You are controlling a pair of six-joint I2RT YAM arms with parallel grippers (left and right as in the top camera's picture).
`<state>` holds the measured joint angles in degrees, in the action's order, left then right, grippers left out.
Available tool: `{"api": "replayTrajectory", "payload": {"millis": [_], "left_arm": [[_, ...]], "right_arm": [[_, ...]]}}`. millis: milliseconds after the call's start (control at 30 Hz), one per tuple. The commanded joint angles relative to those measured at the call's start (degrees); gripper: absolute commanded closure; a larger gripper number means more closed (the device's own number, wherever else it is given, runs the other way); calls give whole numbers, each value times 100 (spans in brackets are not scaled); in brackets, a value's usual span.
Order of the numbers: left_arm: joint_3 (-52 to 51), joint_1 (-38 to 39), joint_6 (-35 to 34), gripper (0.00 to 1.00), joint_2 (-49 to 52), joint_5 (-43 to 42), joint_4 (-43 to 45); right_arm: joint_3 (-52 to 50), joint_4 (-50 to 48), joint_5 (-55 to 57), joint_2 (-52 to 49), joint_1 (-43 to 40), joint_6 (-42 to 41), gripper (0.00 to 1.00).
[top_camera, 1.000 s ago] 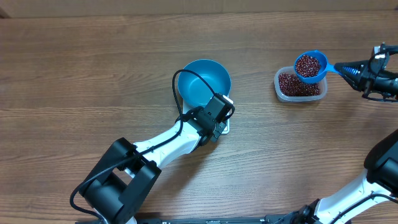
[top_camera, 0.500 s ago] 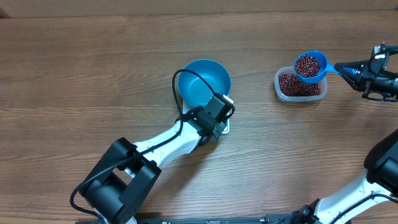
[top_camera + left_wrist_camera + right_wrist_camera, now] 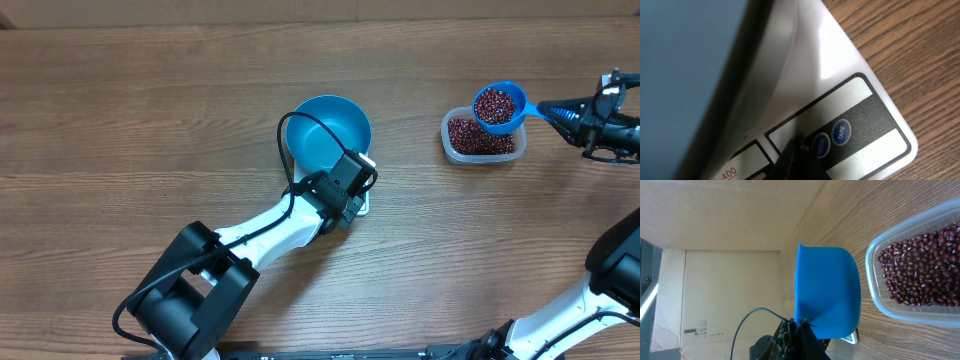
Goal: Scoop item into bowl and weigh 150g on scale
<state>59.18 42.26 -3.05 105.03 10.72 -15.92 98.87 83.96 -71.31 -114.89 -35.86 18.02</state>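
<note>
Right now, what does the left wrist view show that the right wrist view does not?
Only the left wrist view: the scale with its TARE button, the left gripper beside the buttons, the bowl. Only the right wrist view: the scoop, and the beans in the clear tub. Both: the wooden table; a white corner behind the scoop may be the scale.

You get two readable marks, both on the scale point(image 3: 805, 65) front edge in the left wrist view. The round blue button point(image 3: 841, 131) reads "TARE". The white label panel point(image 3: 727, 172) shows red "-400", its start cut off. The neighbouring button point(image 3: 820, 145) has lettering too small to read. In the right wrist view, the print on the background sticker point(image 3: 696, 328) is illegible.
</note>
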Motion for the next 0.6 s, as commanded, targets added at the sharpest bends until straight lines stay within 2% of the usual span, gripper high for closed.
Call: {"api": "replayTrajectory", "payload": {"millis": [0, 567], "left_arm": [[7, -24, -122, 96, 138, -131, -72], [7, -24, -120, 96, 297, -116, -44]], "right_arm": [[-22, -4, -160, 0, 15, 48, 96], [-22, -2, -160, 0, 15, 50, 96]]}}
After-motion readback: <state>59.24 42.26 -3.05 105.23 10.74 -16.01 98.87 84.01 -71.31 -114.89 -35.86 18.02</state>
